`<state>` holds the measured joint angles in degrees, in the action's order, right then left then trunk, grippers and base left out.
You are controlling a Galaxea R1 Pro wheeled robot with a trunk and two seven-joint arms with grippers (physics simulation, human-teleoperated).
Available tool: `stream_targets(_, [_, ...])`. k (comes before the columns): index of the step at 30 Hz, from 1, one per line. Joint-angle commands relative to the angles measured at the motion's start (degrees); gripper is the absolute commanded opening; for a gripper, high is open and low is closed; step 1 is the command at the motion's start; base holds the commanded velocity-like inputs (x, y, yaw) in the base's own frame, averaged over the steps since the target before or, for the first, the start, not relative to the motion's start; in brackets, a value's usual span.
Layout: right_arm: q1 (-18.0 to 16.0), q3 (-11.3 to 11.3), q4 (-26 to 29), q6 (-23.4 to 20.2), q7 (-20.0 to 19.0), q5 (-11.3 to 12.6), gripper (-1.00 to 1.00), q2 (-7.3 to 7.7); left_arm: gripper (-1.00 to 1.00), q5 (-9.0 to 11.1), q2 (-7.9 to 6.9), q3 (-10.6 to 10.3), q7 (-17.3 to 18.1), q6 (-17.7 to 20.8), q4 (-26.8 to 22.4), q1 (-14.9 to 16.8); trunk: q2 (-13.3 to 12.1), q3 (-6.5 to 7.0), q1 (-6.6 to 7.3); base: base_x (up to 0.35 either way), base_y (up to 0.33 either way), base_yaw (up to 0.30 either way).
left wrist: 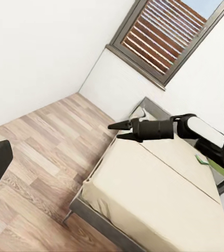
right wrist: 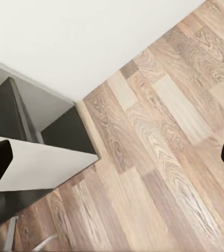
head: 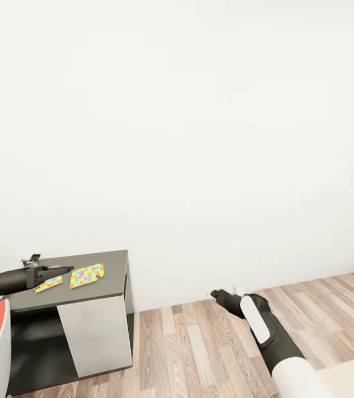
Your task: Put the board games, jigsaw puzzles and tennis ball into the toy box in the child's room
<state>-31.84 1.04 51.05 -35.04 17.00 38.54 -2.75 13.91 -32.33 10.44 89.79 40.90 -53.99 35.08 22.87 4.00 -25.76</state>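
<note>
Two jigsaw puzzles lie flat on the dark grey table at the lower left, the larger one beside a smaller one. My left gripper hovers just over them, open and holding nothing. My right gripper hangs open and empty above the wood floor, to the right of the table. The left wrist view shows the bed with a green board game on it, partly behind my right arm. The toy box and the tennis ball are out of view.
A bare white wall rises behind the table. Wood-plank floor runs from the table to the right. A beige corner of the bed shows at the lower right. A slatted window stands above the bed's head.
</note>
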Motion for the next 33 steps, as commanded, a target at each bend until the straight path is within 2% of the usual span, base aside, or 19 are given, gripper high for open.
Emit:
stream_targets(1, [0.16, 1.16, 0.08, 0.5, 0.57, 0.57, 1.0, -0.02, 1.0, 0.0, -0.01, -0.01, 0.21, 0.47, 0.1, -0.03, 0.05, -0.03, -0.02, 0.0, 0.0, -0.016])
stream_targets(2, [0.38, 3.31, 0.12, 1.6, 0.6, 0.57, 1.0, -0.06, 1.0, -0.01, -0.01, 0.0, 0.21, 0.29, 0.23, -0.09, 0.05, -0.04, -0.02, 0.0, 0.0, -0.005])
stream_targets(3, [0.47, 4.41, 0.13, 2.08, 0.63, 0.57, 1.0, -0.08, 1.0, -0.01, -0.01, 0.01, 0.21, 0.23, 0.26, -0.11, 0.05, -0.06, -0.02, 0.0, 0.0, 0.007])
stream_targets(4, [0.59, 6.56, 0.15, 2.89, 0.68, 0.57, 1.0, -0.1, 1.0, 0.0, -0.05, 0.01, 0.21, 0.13, 0.3, -0.13, 0.05, -0.09, -0.02, 0.0, 0.0, 0.038])
stream_targets(6, [0.7, 9.5, 0.17, 3.65, 0.75, 0.57, 1.0, -0.13, 1.0, -0.01, -0.07, 0.01, 0.21, 0.05, 0.36, -0.16, 0.05, -0.18, -0.02, 0.0, 0.0, 0.053])
stream_targets(11, [0.85, 13.54, 0.03, 4.61, 0.97, 0.6, 1.0, -0.17, 1.0, -0.02, -0.03, -0.04, 0.21, -0.03, 0.44, -0.18, 0.05, -0.42, -0.02, 0.0, 0.0, 0.03])
stream_targets(14, [0.88, 14.17, 0.11, 4.99, 0.91, 0.65, 1.0, -0.01, 1.0, -0.02, 0.1, -0.06, 0.21, -0.09, 0.46, -0.18, 0.05, -0.48, -0.02, 0.0, 0.0, 0.008])
stream_targets(19, [0.9, 14.47, -0.07, 5.28, 0.8, 0.86, 1.0, 0.41, 1.0, -0.08, 1.14, -0.07, 0.21, -0.12, 0.47, -0.19, 0.05, -0.53, -0.02, 0.0, 0.0, -0.067])
stream_targets(33, [0.9, 14.48, -0.15, 5.42, 1.05, 1.47, 1.0, -0.13, 1.0, -0.04, 1.38, -0.04, 0.21, -0.12, 0.47, -0.87, 0.05, -0.57, -0.02, 0.0, 0.014, -0.258])
